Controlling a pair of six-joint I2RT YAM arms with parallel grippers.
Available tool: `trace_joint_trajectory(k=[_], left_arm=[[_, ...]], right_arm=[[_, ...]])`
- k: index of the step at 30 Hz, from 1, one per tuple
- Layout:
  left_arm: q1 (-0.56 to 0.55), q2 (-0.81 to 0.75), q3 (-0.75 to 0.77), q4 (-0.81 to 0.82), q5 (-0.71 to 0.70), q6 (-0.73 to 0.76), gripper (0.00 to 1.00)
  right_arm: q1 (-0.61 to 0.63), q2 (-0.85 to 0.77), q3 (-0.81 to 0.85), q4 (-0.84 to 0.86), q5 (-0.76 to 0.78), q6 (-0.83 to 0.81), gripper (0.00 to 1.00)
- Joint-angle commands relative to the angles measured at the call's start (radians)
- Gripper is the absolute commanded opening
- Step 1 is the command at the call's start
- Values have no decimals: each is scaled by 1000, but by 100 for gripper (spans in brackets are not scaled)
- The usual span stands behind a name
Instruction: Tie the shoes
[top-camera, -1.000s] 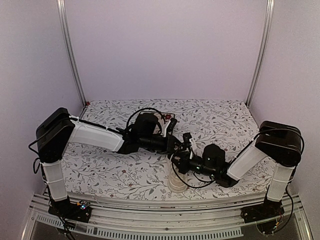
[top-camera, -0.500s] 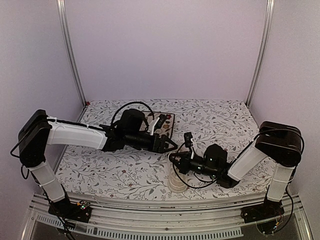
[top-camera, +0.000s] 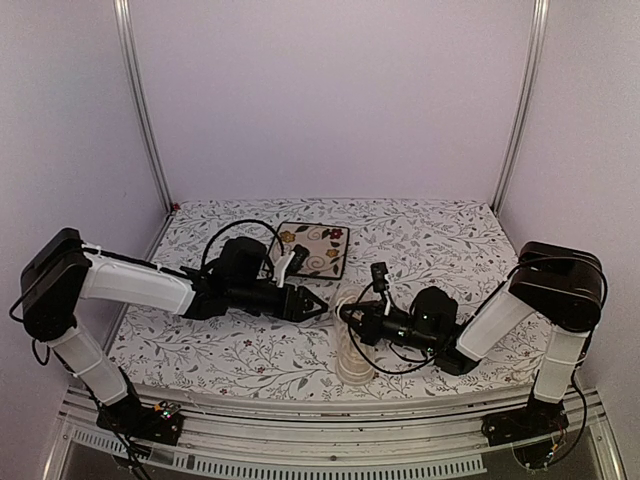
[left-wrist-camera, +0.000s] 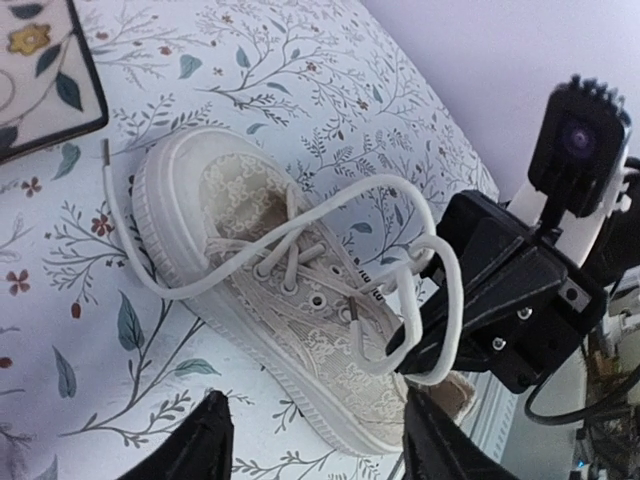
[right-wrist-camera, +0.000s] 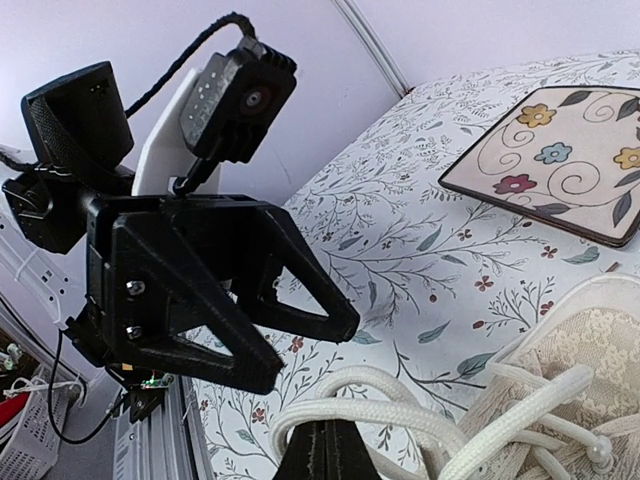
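right pincer (left-wrist-camera: 424, 348) has its fingers pressed together at the top of the sneaker (left-wrist-camera: 268, 292), pinching a loop of the cream laces (left-wrist-camera: 300, 214) that curls around its black tips. left pincer (top-camera: 318, 306) hangs just beside the shoe on its left, fingers spread and nothing between them; the right wrist view shows the two dark prongs standing wide apart above the cloth. the sneaker sits upright on its pale sole close to the near edge of the table, between the two pincers, with its toe pointing away towards the square floral plate (top-camera: 315, 248) and its heel nearest the arm bases. toe and plate lie near each other but do not touch. the laces are not tied: one loose end trails off the toe onto the flowered table cloth (top-camera: 450, 240), a long strand arcs across the lace rows, and another tipped end dangles over the side of the shoe near the right pincer.
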Motion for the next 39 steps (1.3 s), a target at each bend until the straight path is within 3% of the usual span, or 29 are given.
trace_joint_trajectory(k=[1, 11, 30, 39], left_arm=[[14, 7, -26, 100, -23, 15, 48], [-11, 101, -8, 185, 33, 91, 33], [-59, 157, -81, 397, 90, 180, 40], [-79, 206, -43, 414, 108, 196, 40]], right_arm=[[-5, 27, -7, 36, -15, 14, 2], [-9, 26, -7, 36, -11, 21, 2], [-23, 35, -11, 60, -16, 49, 2], [-25, 37, -14, 66, -21, 57, 2]])
